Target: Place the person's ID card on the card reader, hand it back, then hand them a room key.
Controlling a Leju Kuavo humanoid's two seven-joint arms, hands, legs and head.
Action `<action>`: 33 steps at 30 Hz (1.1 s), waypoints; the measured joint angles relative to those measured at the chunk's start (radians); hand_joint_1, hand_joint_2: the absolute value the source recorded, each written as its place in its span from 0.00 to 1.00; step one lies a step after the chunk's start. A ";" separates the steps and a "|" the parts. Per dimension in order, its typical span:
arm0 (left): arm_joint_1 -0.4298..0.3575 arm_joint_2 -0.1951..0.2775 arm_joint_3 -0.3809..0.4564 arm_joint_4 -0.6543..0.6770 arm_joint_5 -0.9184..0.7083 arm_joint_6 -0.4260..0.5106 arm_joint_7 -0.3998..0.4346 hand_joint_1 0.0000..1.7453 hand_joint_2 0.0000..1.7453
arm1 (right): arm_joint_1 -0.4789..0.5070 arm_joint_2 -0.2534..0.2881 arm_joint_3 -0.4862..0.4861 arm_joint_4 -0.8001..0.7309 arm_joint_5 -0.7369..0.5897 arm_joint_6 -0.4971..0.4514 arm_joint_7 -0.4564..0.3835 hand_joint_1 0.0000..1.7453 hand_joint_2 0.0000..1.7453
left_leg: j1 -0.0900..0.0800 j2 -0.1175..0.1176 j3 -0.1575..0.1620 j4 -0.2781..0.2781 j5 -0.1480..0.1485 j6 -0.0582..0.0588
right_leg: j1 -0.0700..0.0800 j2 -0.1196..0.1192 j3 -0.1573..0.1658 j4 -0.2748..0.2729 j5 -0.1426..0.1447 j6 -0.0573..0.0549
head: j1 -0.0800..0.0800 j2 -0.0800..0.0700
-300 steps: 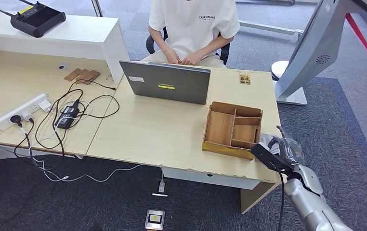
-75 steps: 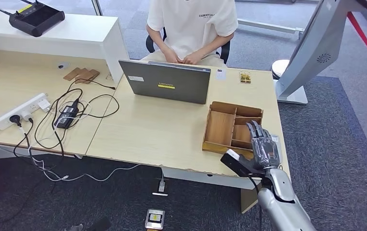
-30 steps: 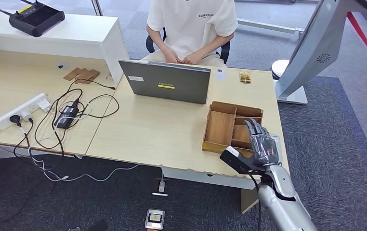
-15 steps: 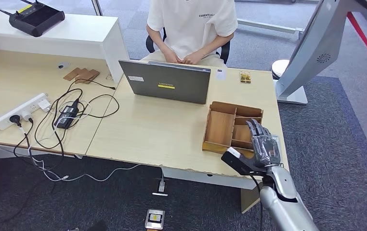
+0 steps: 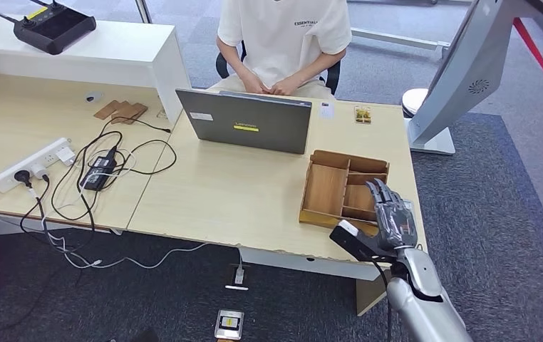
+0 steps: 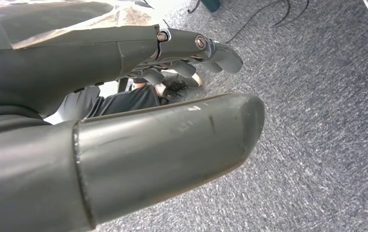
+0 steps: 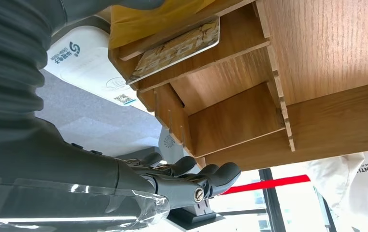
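Observation:
A small white card point(image 5: 326, 109) and a gold patterned card point(image 5: 362, 114) lie on the desk's far edge, beside the seated person point(image 5: 286, 35). My right hand point(image 5: 391, 212) hovers with straight fingers over the near right corner of the wooden organiser point(image 5: 340, 158) and holds nothing. In the right wrist view, a gold patterned card point(image 7: 177, 48) lies in one compartment of the organiser point(image 7: 327, 63). The white card reader point(image 7: 83, 58) sits just beside it. My left hand point(image 6: 124, 111) hangs over grey carpet, fingers extended and empty.
A grey laptop point(image 5: 249, 121) stands open between the person and the organiser. A power strip point(image 5: 33, 165) with tangled cables lies on the left desk. A black controller point(image 5: 55, 27) rests on the white counter. A grey kiosk point(image 5: 461, 71) stands at the right.
The white card appeared on the far edge between 10 s and 2.5 s ago. My right hand rose over the organiser, then drifted slightly right in the last second.

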 joint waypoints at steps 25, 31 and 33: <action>0.000 0.002 0.000 0.000 -0.007 0.003 0.000 0.00 0.00 | 0.004 0.007 0.000 0.000 -0.030 -0.001 -0.018 1.00 1.00 | 0.000 0.000 0.000 0.000 0.000 0.000 | 0.000 0.000 0.000 0.000 0.000 0.000 | 0.000 0.000; -0.001 0.002 0.000 0.000 -0.012 0.002 0.001 0.00 0.00 | 0.002 0.012 0.000 0.001 -0.040 -0.003 -0.018 1.00 1.00 | 0.000 0.000 0.000 0.000 0.000 0.000 | 0.000 0.000 0.000 0.000 0.000 0.000 | 0.000 0.000; -0.002 0.002 0.000 0.000 -0.014 0.002 0.003 0.00 0.00 | 0.001 0.014 0.000 0.002 -0.041 -0.005 -0.018 1.00 1.00 | 0.000 0.000 0.000 0.000 0.000 0.000 | 0.000 0.000 0.000 0.000 0.000 0.000 | 0.000 0.000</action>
